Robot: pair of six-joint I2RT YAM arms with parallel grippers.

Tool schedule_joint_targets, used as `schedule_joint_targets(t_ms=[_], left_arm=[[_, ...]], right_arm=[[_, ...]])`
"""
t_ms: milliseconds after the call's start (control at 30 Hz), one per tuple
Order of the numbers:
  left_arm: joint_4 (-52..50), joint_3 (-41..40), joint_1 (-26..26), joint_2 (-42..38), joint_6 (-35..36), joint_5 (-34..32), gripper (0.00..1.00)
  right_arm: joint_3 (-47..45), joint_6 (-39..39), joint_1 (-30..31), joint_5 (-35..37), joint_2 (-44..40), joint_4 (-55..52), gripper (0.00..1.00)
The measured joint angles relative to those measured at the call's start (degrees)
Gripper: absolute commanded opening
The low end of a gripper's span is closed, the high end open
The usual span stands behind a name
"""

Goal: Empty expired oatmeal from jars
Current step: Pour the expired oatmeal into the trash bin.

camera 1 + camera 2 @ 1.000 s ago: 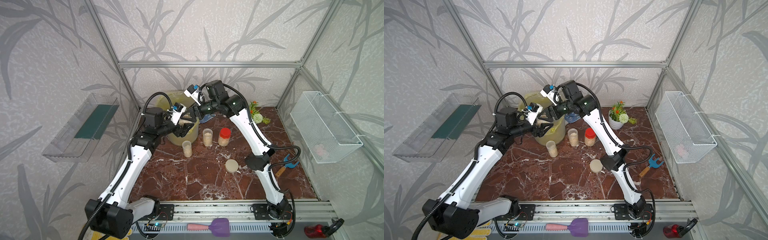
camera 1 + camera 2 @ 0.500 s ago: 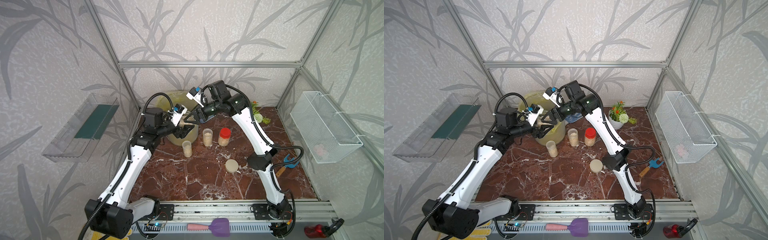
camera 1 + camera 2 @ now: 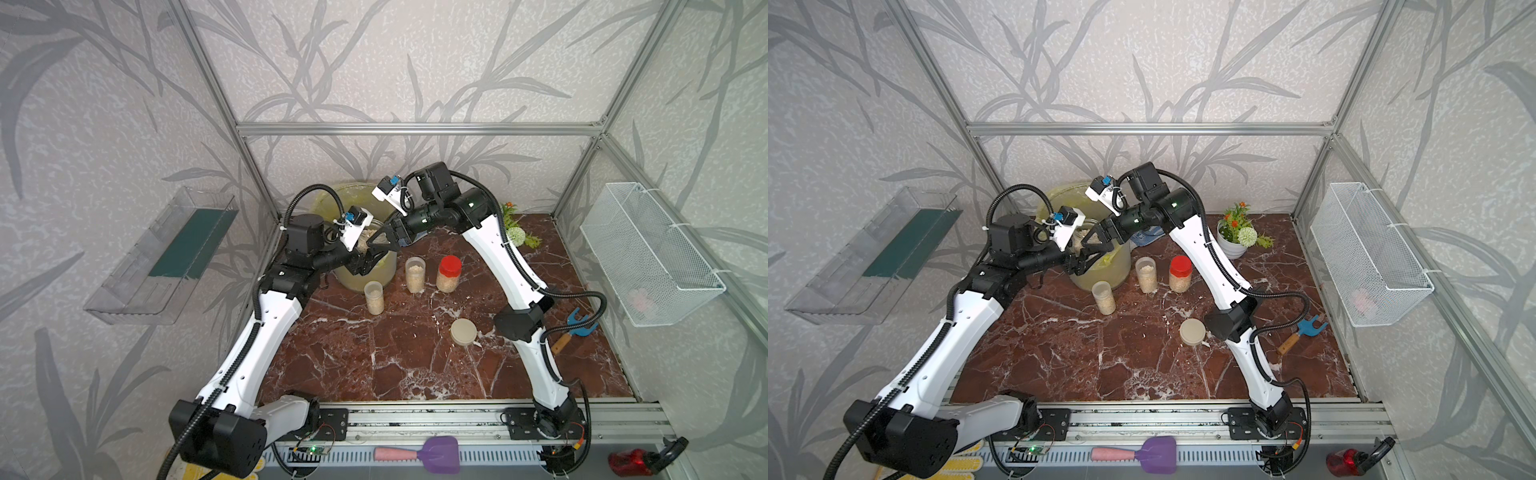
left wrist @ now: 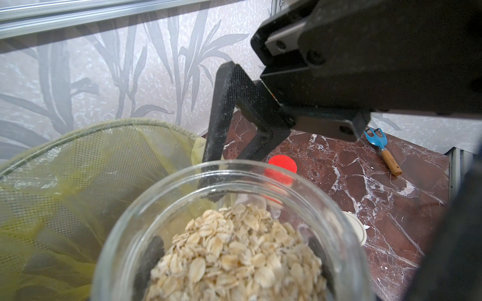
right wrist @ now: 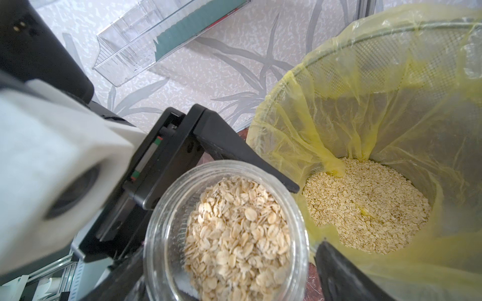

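A squat, wide jar [image 4: 167, 203] is held up in the air, lidless, and holds oatmeal [image 4: 234, 260]; my left gripper [image 4: 234, 268] is shut on its body beside the bucket. Its dark fingers [image 4: 150, 258] show through the glass. My right gripper [image 5: 229, 284] is open, its jaws wide apart on either side of the jar's rim [image 5: 156, 229], one finger [image 5: 339, 276] clear of the glass. In both top views the two grippers meet at this jar [image 3: 362, 243] [image 3: 1079, 239]. Two slim jars [image 3: 374, 297] [image 3: 414, 274] and a red-capped jar [image 3: 449, 273] stand on the marble. A beige lid [image 3: 463, 331] lies apart.
The bucket with yellow liner [image 5: 365, 117] has oatmeal [image 5: 365, 208] at its bottom. A flower pot [image 3: 1233, 241] and a blue cloth [image 3: 1146, 237] are at the back. A blue hand rake [image 3: 575, 328] lies at the right, under a wire basket [image 3: 648, 253].
My right gripper's jaws have spread wider around the jar's mouth and the arm has shifted slightly. The left arm and the jar have stayed where they were.
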Motion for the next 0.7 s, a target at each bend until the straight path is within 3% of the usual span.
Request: schedule_joint_targets(t_ms=[367, 700], left_arm=[[0.44, 0.0, 0.0, -0.87, 0.02, 1.16, 0.0], [-0.26, 0.0, 0.0, -0.87, 0.02, 1.05, 0.0]], right_arm=[[0.92, 2.45, 1.68, 1.46, 0.13, 1.88, 0.86], [1.2, 1.7, 1.84, 1.6, 0.63, 1.7, 0.86]])
